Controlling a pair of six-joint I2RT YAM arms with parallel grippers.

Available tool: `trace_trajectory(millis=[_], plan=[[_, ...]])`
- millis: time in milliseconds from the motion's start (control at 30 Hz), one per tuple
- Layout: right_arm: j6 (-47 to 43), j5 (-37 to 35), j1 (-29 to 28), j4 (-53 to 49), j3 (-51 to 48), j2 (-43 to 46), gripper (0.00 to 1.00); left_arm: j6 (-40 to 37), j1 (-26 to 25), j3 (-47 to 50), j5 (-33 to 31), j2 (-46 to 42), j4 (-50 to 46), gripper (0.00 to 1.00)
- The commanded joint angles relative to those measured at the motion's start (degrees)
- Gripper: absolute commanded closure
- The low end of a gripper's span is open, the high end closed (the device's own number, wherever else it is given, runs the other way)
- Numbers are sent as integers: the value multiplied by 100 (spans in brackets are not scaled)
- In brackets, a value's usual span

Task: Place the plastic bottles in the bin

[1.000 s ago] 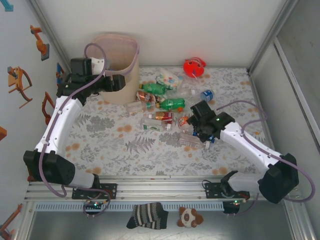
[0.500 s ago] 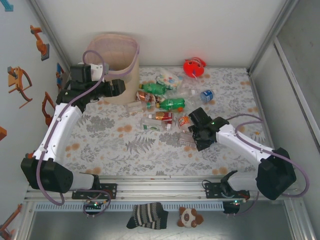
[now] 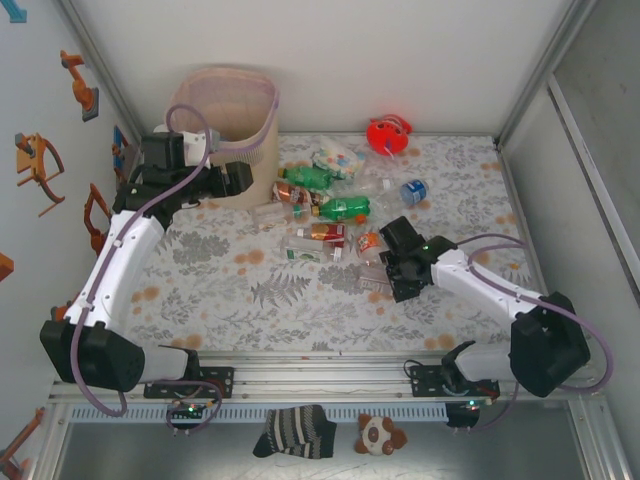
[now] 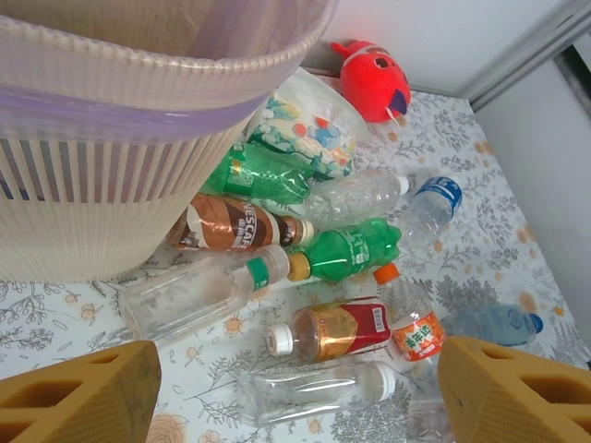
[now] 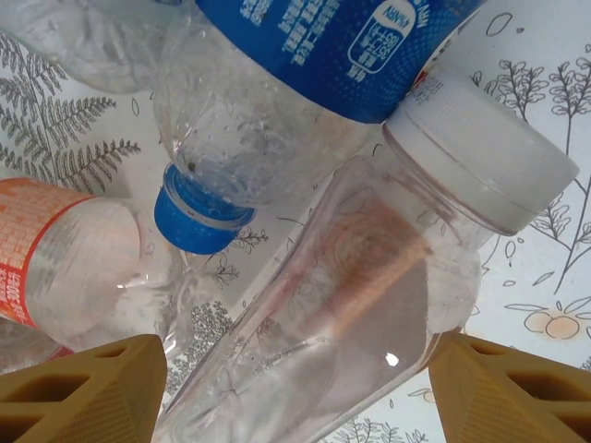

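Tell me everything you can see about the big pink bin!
The bin is tall and made of pale pink plastic you can partly see through. It has a rounded-square rim, a ribbed band near the top and upright slats lower down. It stands upright, open at the top, in the far left corner of the flowery table. A brown-labelled bottle lies right at its foot, and a purple cable crosses its front.

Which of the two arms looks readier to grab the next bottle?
Right, probably: the right gripper, open, straddles a clear white-capped bottle. The left gripper hangs open beside the bin, higher above the bottles.
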State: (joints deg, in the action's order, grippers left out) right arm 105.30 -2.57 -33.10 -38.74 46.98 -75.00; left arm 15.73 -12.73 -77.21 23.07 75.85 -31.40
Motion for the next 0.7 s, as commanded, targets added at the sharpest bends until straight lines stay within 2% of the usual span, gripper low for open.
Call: trace_trajectory(millis=[0,400,567,667], plan=[[168,-266,78,-21,-66,-113,27,69,-28,70,110,-160,75,22],[169,-53,94,304,-371,-429,32,71,-62,92,110,-193,33,22],[163,-42,93,348,-392,-463,39,80,-89,101,77,-226,28,22],[153,-51,93,341,-374,-424,48,80,-98,92,66,-228,20,22]])
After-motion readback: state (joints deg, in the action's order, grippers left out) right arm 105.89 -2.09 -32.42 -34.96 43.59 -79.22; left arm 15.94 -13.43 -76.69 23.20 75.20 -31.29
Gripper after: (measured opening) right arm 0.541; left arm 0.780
